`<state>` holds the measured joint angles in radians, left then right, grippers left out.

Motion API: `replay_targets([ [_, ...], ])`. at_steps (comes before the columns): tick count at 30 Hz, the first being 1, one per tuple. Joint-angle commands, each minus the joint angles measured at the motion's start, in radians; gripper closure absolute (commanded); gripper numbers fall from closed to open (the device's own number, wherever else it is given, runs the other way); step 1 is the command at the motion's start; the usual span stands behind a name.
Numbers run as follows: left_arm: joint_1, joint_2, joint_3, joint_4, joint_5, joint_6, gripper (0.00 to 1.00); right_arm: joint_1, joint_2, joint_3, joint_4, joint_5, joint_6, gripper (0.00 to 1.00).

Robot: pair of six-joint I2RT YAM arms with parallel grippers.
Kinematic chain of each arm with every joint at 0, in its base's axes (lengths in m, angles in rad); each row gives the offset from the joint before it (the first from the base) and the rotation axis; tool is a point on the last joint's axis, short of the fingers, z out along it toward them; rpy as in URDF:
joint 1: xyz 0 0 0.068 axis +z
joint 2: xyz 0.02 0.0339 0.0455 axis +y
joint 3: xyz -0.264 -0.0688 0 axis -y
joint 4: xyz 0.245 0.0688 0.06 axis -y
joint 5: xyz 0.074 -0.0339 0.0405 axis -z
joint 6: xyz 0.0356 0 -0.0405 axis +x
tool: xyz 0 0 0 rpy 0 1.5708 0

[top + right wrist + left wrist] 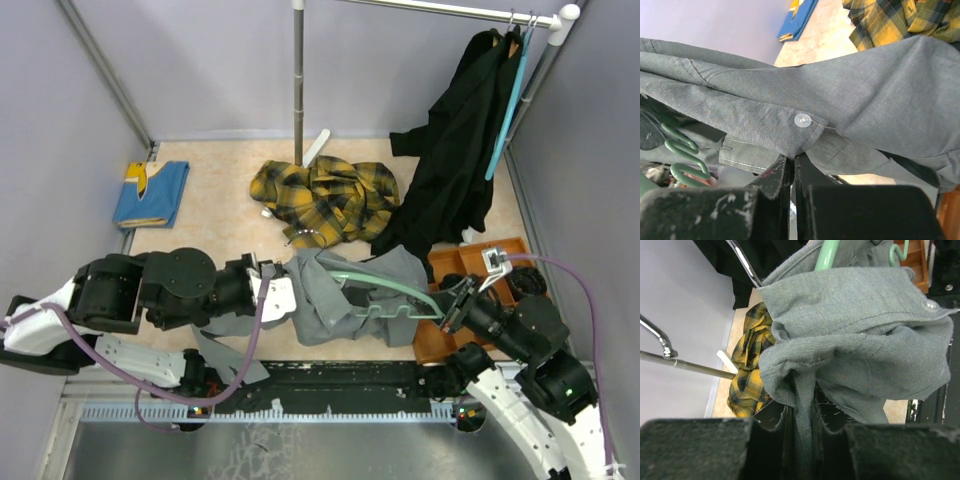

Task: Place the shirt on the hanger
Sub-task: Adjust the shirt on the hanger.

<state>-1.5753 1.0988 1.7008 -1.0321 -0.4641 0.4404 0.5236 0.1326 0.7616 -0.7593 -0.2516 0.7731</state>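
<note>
Your left gripper (pixel 802 426), nearest the lens: jaws narrow, clamped on a hanging fold of the gray shirt (pixel 860 335). Far left on the table you have a folded blue garment (pixel 152 193), lying flat by the wall. Centre rear: a yellow plaid shirt (pixel 322 200), crumpled at the foot of the upright rail pole (pixel 298 80). Centre front: the gray shirt, bunched between your two arms. The hanger (pixel 390 311) is threaded through it, with the pale green upper arm and wavy lower bar showing on the shirt's right side. Your right gripper (pixel 792 167): jaws closed, tips meeting the shirt's buttoned edge; you cannot tell whether cloth is pinched. Right front: a wooden tray (pixel 480 262), just beside that gripper. Right rear: a black garment (pixel 455 150), hanging from the rail alongside a plain teal hanger (pixel 508 100).
</note>
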Motion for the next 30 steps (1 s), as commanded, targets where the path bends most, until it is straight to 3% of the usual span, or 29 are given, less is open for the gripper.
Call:
replay_targets([
  [1, 0.0, -0.094, 0.024, -0.008, 0.067, -0.021, 1.0, -0.005, 0.099, 0.1, -0.128, 0.112, -0.231, 1.0],
  [6, 0.001, -0.075, 0.017, -0.039, 0.059, -0.039, 1.0, -0.005, 0.237, 0.202, -0.231, 0.158, -0.338, 1.0],
  [17, -0.001, -0.057, -0.006, -0.016, -0.015, -0.049, 0.99, -0.005, 0.321, 0.252, -0.342, 0.286, -0.344, 1.0],
  [24, 0.001, -0.018, -0.016, 0.005, -0.016, -0.043, 0.87, -0.005, 0.399, 0.222, -0.319, 0.311, -0.377, 1.0],
  [30, 0.001, -0.033, -0.039, 0.08, 0.021, -0.042, 0.64, -0.005, 0.436, 0.206, -0.289, 0.37, -0.418, 1.0],
])
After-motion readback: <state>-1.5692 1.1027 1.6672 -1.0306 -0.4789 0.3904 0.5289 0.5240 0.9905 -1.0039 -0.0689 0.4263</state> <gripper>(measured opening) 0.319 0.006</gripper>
